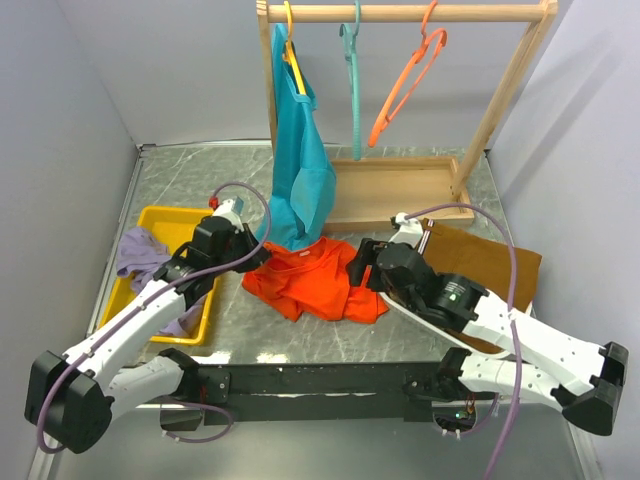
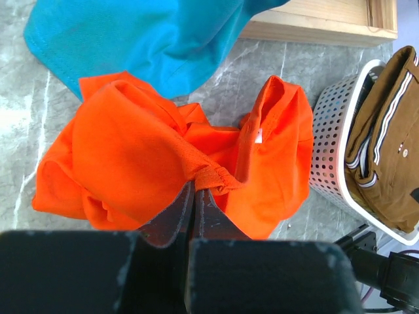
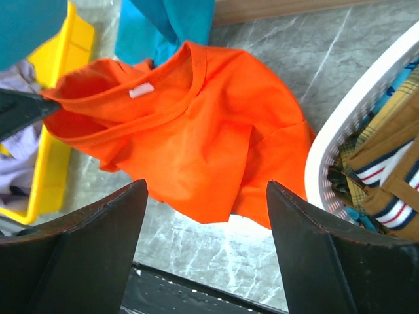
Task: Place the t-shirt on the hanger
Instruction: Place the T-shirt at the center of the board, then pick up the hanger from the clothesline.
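Left wrist: left gripper (image 2: 196, 196) on t-shirt (image 2: 124, 150)

Clutter noted on counter (image 1: 300, 340).
Teal t-shirt (image 1: 300, 170) hung from wooden rack (image 1: 480, 13) beside teal hanger (image 1: 353, 80); lilac cloth (image 1: 140, 252) laid in yellow tray (image 1: 165, 212); brown clothes (image 2: 386, 124) packed in white basket (image 2: 330, 137).

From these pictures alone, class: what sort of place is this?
Probably a robot lab bench staged as a laundry corner: a left arm and right arm bolted to a walled table, a wooden rack with a teal shirt hung on it, a crumpled t-shirt, and a basket of clothes.
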Motion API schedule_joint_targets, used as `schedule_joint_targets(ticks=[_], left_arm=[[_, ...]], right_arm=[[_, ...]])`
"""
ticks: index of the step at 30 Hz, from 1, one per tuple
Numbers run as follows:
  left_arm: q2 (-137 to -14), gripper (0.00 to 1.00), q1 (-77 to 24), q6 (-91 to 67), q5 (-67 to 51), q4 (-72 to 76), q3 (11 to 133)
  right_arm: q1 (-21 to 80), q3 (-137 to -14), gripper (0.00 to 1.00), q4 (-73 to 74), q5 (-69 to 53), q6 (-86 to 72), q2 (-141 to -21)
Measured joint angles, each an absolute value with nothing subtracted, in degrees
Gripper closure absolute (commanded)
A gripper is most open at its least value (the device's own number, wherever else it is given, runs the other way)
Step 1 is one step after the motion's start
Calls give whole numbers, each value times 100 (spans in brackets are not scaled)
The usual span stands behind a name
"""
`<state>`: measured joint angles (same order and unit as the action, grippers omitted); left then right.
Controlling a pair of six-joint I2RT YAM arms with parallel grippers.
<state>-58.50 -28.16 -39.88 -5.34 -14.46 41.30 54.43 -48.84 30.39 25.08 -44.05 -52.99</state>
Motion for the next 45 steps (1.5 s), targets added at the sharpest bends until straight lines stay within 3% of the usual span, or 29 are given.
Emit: schedule_joint_targets(ticks=[9,13,21,35,40,45], left_arm=[[-5892,99,-2952,-3988,-543,-1437,4152],[-5896,99,-3015,-3988,-556,-1439,4152],[-5898,99,-3096,-3966,-530,-1533,4219],[-5898,99,-3122,-3859,-462,-1619,4353],[-5898,99,-3122,-3848,-419,-1684,4375],[-5898,99,-3122,-3822,-338,-1734,4431]], right_arm=[[5330,-5902,16,3573,2963,-4471,-5251],[4462,-7011,16,3548,2884,-4130,-5540],[2923,-9207,12,3135,2545,-3518,-6713],[2545,-12309,10,3328,2416,-3229,-9198],[2545,-12844,10,3774,2436,-3124,-9804],[2545,-12523,9,4086,2615,-2987,-9769]])
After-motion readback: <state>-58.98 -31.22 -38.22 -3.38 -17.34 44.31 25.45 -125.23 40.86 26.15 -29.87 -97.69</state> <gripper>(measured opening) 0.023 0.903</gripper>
